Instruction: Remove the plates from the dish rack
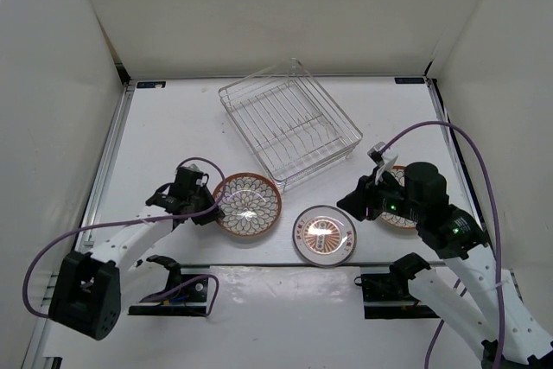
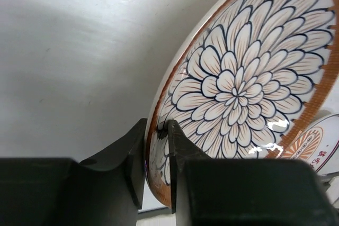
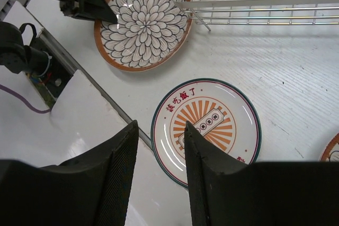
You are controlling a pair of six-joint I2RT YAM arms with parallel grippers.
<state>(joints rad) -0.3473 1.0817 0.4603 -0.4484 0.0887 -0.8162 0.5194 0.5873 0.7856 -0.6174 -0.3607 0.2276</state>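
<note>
Dish rack: the dish rack [image 1: 289, 127] sits at the far middle of the tabletop [image 1: 173, 127]. No plate shows between its wires in the overhead view.
Flower plate: the flower plate [image 1: 251, 205] is face up on the tabletop, just in front of the rack's near-left corner.
Left gripper: the left gripper [image 2: 157, 152] is clenched on the flower plate's left rim, one finger against the white outer side and the other on the patterned face. The rim is probably the only part thin enough to pinch, which would explain the edge-on hold.
Lift: it cannot be told whether the held edge is raised off the tabletop.
Pale plate: the pale plate [image 3: 212, 125] lies flat and face up, right of the flower plate and apart from it, near the front edge.
Right gripper: the right gripper [image 3: 160, 128] has its jaws parted with nothing between them. It hovers above the pale plate's far-right edge, which fits either a set-down or an approach.
Third plate: the third plate [image 1: 399, 218] is orange-rimmed, right of the pale plate, and mostly hidden under the right arm.
Progress: judged near the end, since every visible plate is out of the rack.
Risk: a glazed rim may slip in so narrow a pinch.
</note>
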